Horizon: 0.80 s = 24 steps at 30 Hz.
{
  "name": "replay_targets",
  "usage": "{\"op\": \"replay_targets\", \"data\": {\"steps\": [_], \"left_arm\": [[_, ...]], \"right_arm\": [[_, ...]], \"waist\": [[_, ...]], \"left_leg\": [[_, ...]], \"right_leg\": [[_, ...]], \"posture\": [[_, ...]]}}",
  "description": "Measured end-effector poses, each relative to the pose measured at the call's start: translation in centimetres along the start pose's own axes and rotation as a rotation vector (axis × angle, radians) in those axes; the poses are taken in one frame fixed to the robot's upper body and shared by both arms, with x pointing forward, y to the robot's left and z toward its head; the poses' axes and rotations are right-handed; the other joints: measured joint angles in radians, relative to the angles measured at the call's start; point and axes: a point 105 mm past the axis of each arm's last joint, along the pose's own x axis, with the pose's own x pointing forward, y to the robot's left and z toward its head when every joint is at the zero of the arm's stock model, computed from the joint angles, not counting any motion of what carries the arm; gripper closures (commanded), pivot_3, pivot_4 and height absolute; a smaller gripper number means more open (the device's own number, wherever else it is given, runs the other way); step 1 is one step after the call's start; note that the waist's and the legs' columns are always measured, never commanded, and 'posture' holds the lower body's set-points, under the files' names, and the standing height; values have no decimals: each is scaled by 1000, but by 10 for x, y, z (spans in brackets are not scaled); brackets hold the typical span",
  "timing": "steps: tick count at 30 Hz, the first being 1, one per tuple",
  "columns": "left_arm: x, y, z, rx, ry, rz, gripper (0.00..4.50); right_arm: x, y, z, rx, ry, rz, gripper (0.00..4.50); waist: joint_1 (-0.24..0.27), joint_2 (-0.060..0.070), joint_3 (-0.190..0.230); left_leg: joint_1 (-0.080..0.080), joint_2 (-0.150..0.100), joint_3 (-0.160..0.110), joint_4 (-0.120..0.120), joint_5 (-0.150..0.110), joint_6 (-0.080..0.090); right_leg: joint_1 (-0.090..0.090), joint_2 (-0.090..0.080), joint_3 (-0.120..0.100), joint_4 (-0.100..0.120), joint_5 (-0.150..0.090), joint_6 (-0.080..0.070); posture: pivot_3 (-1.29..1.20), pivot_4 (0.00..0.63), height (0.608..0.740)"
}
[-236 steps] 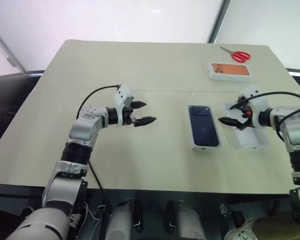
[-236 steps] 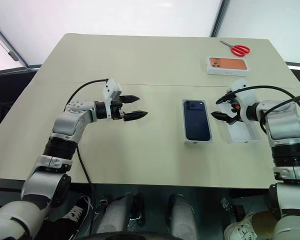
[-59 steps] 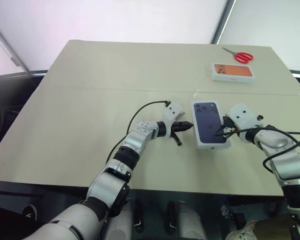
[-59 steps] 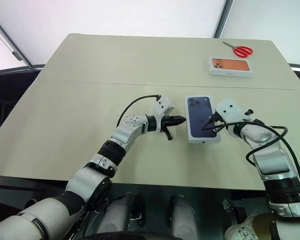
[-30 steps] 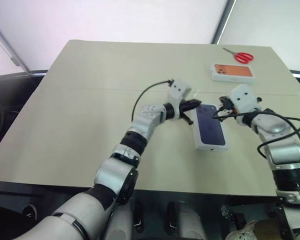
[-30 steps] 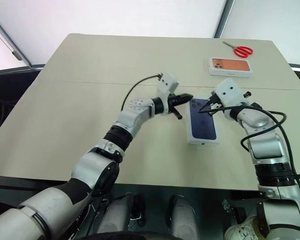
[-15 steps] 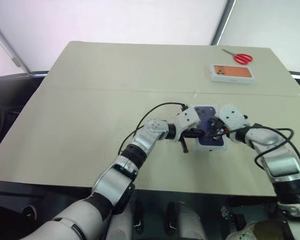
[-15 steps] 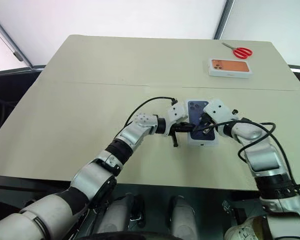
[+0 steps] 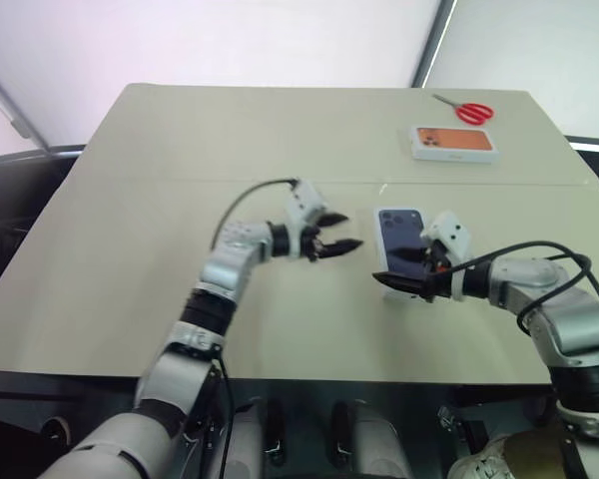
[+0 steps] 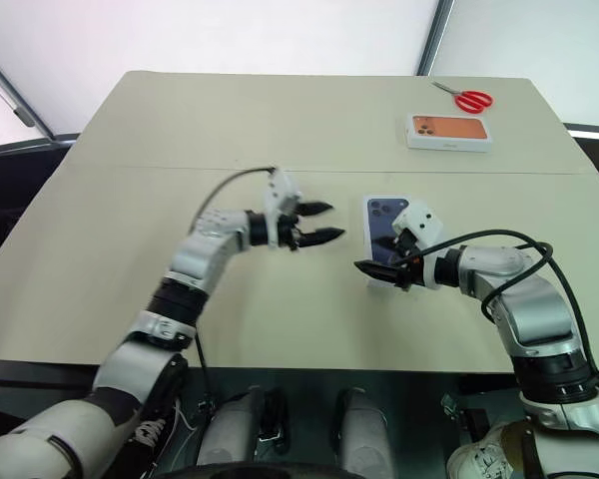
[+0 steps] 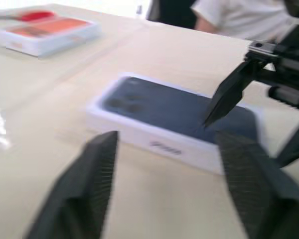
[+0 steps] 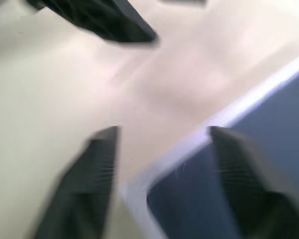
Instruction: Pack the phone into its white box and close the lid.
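left eye view, table (image 9: pixel 160 249) seen from the robot's head. the white box (image 9: pixel 387 287) lies closed just right of the table's centre, the camera cluster of the phone picture on its lid toward 12 o'clock; a white border frames the picture on all sides. the lid is on the box. at 1 o'clock from the closed box, well apart, lie a white box with an orange phone picture (image 9: pixel 454 143) and red scissors (image 9: pixel 463 111).

the left gripper (image 9: pixel 337 232) hangs at 9 o'clock of the closed box, near but apart, fingers spread and holding nothing. the right gripper (image 9: pixel 397 284) is at the box's 6 o'clock end, fingers likewise spread and empty, one tip over the dark phone picture printed on the lid; whether it touches cannot be told.

handling, as a judgement: the phone is rigid, dense for its size, and smooth enough to slip between hard fingers; its glass would mark under a point load. the box is thin card that slides readily when nudged. hold is best taken across the box's long walls, at 3 and 9 o'clock, with light pressure, not on the lid's top.
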Motion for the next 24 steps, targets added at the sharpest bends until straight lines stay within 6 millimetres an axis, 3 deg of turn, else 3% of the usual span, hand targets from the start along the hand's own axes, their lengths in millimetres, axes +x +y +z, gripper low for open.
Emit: {"op": "replay_targets", "data": {"steps": [4, 9, 13, 18, 24], "left_arm": [[-38, 13, 8, 23, -1, 68, 68], [-78, 14, -8, -1, 82, 102, 68], [-125, 14, -27, -24, 162, 162, 68], [-144, 15, -18, -18, 158, 199, 68], [-167, 7, -27, -69, 207, 230, 68]], "right_arm": [[3, -6, 21, -53, -78, -1, 15], [1, -7, 21, -57, -115, 43, 15], [-22, -14, 14, -104, -93, 89, 15], [-32, -23, 11, -137, -90, 97, 15], [-41, -36, -1, -125, -48, 60, 15]], "waist": [[4, 0, 0], [0, 0, 0], [-2, 0, 1], [4, 0, 1], [-2, 1, 1]], "left_leg": [[0, -1, 0, 0, 0, 0], [0, -1, 1, 0, 0, 0], [1, 0, 1, -1, 0, -1], [1, 0, 1, -1, 0, -2], [1, 0, 1, -2, 1, -3]], "right_leg": [[1, 1, 0, 0, 0, 0], [1, 2, -1, 0, 0, 0], [1, 4, 0, 0, 0, 0], [1, 1, 0, -1, 0, 0], [0, 1, 1, 0, 0, 0]], "posture": [[0, 150, 738], [0, 150, 738], [0, 150, 738], [0, 150, 738], [0, 150, 738]]}}
